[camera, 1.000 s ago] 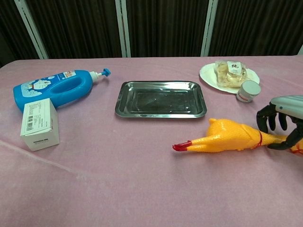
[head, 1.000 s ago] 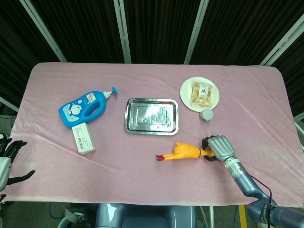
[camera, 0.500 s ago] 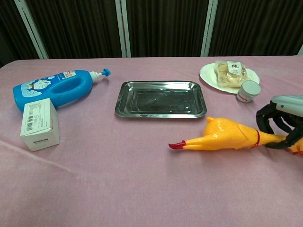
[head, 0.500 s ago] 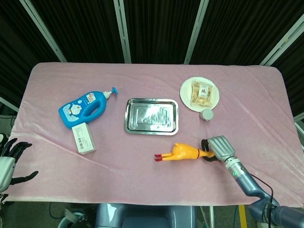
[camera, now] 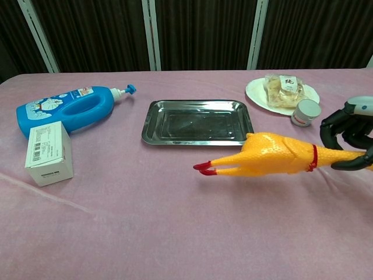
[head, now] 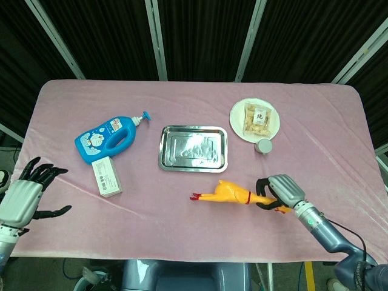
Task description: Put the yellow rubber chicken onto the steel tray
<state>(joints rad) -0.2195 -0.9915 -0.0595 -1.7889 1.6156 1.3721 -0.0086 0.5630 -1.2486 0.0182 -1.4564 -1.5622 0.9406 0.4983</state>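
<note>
One step looks done: the right hand (head: 280, 193) grasps the chicken (head: 227, 194) by its neck end, fingers curled round it, and in the chest view the toy appears lifted off the cloth, red feet pointing toward nine o'clock. It sits at about five o'clock of the tray (head: 193, 148), near but apart. Carrying it over the tray and setting it down remains. The left hand (head: 27, 195) is moving in over the table's near-left edge, fingers spread, holding nothing.
</note>
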